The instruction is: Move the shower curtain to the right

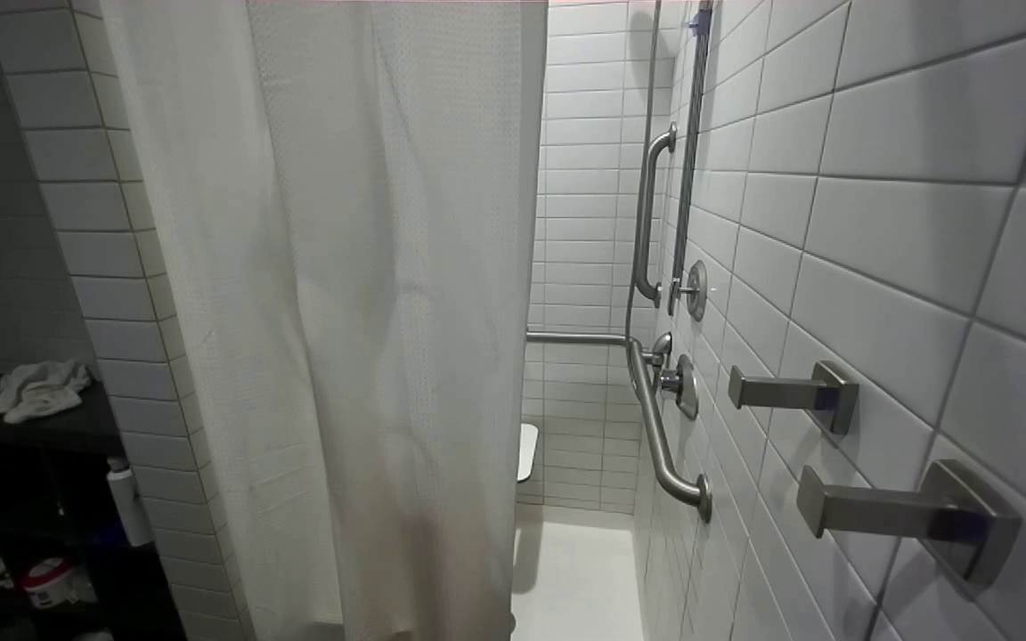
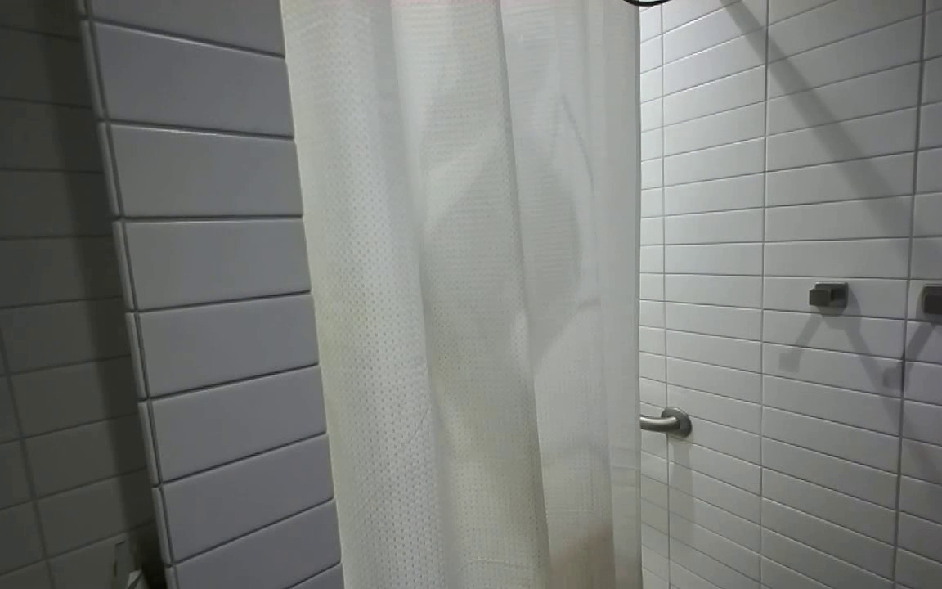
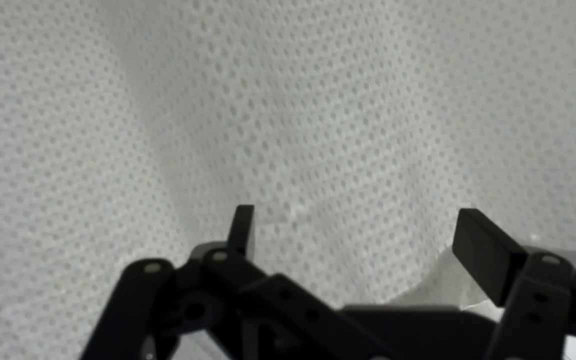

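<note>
Black two-fingered gripper (image 3: 355,218) spread wide before a tall off-white fabric shower curtain (image 1: 370,312)

In the wrist view the black, flat-tipped fingers (image 3: 488,255) stand released and well apart, one toward half past seven, its mate toward four o'clock. The curtain's dotted weave fills most of the ground beyond them; whether the tips touch it I cannot tell.

In both exterior views the curtain hangs in long vertical folds from twelve o'clock down to six, with a white rectangular-tiled wall (image 1: 905,236) to its three-o'clock side. A brownish tint shows low on the cloth, at seven o'clock in an exterior view.

In an exterior view, an upright brushed-metal grab bar (image 1: 642,214) is fixed toward two o'clock and a bent brushed-metal rail (image 1: 650,418) toward four. Two square-ended metal hooks (image 1: 887,512) project from the wall between three and four. The smooth white shower floor (image 1: 580,570) shows between five and six. Toward eight, a black cubby shelf unit (image 1: 99,434) bears a crumpled white cloth (image 1: 36,392) on top; a white cylindrical bottle (image 1: 127,503) shows at its three-o'clock end.

In an exterior view, a thin black curved piece (image 2: 647,2), too cropped to identify, sits toward one o'clock at the curtain's edge.
</note>
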